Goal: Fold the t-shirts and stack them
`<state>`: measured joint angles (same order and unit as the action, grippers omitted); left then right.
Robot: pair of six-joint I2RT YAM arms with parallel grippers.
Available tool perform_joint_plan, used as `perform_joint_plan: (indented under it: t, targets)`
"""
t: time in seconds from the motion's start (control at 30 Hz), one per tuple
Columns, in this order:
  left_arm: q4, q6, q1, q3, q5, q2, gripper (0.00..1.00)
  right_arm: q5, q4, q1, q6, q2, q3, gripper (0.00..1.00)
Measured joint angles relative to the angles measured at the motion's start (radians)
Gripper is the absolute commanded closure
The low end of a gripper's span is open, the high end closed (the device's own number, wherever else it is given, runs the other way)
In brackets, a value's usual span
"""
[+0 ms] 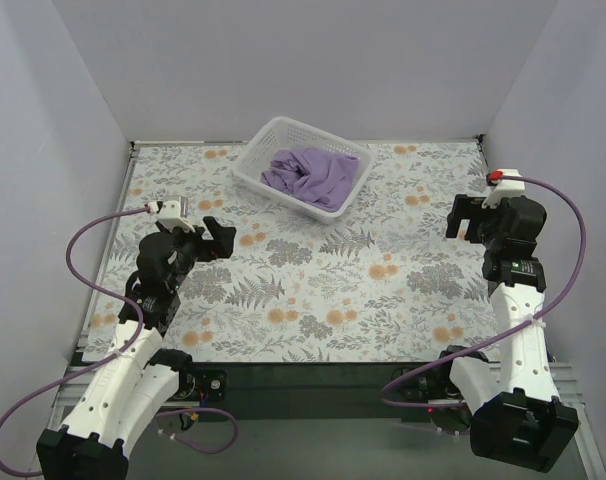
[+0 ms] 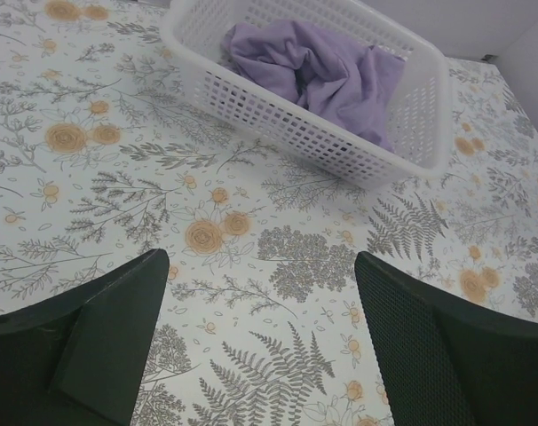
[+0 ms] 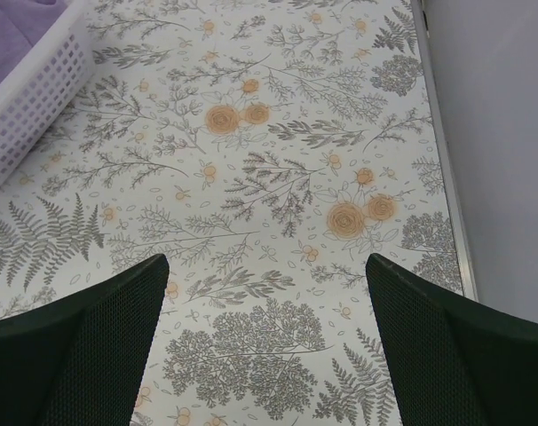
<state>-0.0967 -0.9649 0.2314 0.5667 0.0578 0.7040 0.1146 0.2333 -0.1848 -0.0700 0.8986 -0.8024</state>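
Floral-patterned table cover (image 1: 313, 290) carries a white perforated plastic basket (image 1: 283, 200) at twelve o'clock, with the crumpled lavender-purple cotton t-shirt (image 1: 308, 173) inside. Left gripper (image 1: 221, 238) at nine o'clock and right gripper (image 1: 461, 215) at three o'clock hover released, empty.

No readable text, labels, brands, numbers or signs anywhere.

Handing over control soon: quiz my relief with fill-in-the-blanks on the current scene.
The t-shirt lies crumpled in the white basket, not yet ____.
The left gripper and right gripper both have their jaws ____.
Both grippers hover above the floral table cover, holding ____.
Missing words: folded; open; nothing.
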Motion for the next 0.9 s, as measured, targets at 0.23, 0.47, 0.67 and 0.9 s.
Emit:
perform_joint_plan:
  t: [0.23, 0.47, 0.67, 0.9]
  targets:
    - [0.026, -0.001, 0.000, -0.002, 0.129, 0.015, 0.13, 0.317, 0.022, -0.005, -0.171, 0.000, 0.000, 0.02]
    - [0.044, -0.094, 0.013, 0.092, 0.265, 0.257, 0.13, 0.640, 0.074, -0.001, -0.364, 0.024, 0.032, 0.02]
    - [0.013, -0.241, 0.101, 0.428, 0.238, 0.628, 0.16, 0.764, 0.081, -0.062, -0.404, 0.082, 0.122, 0.03]
    - [-0.058, -0.458, 0.156, 0.835, 0.125, 0.972, 0.26, 0.816, 0.068, -0.111, -0.396, 0.084, 0.139, 0.04]
